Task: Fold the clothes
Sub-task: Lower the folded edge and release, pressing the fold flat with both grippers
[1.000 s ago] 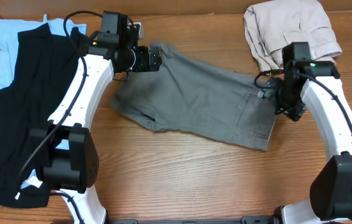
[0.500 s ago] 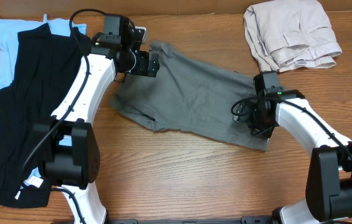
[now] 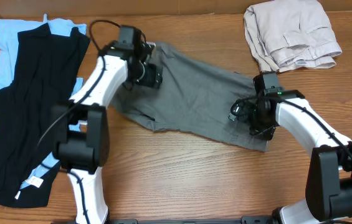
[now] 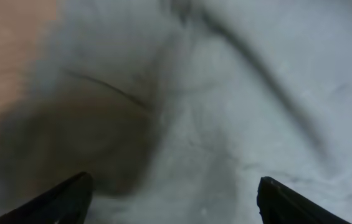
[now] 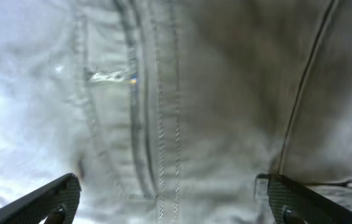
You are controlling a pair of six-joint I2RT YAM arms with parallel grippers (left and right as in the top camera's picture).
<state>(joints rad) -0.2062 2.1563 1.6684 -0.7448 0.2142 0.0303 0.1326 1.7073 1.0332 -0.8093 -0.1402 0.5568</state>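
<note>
Across the middle of the wooden table (image 3: 182,180) we list grey shorts (image 3: 194,93), spread flat. Overhead we note the left gripper (image 3: 151,76) at their upper left edge and the right gripper (image 3: 244,118) at their right end, but cannot read the finger spread. Wrist views settle it: both sets of fingers stand wide apart over cloth, gripping nothing. The left is blurred; the right shows stitched seams (image 5: 157,124). Overhead only: black garment (image 3: 32,106), pale blue garment (image 3: 7,43), folded beige trousers (image 3: 291,34).

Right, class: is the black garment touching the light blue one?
Touching. Overhead shows the black garment lying directly on the light blue garment.
</note>
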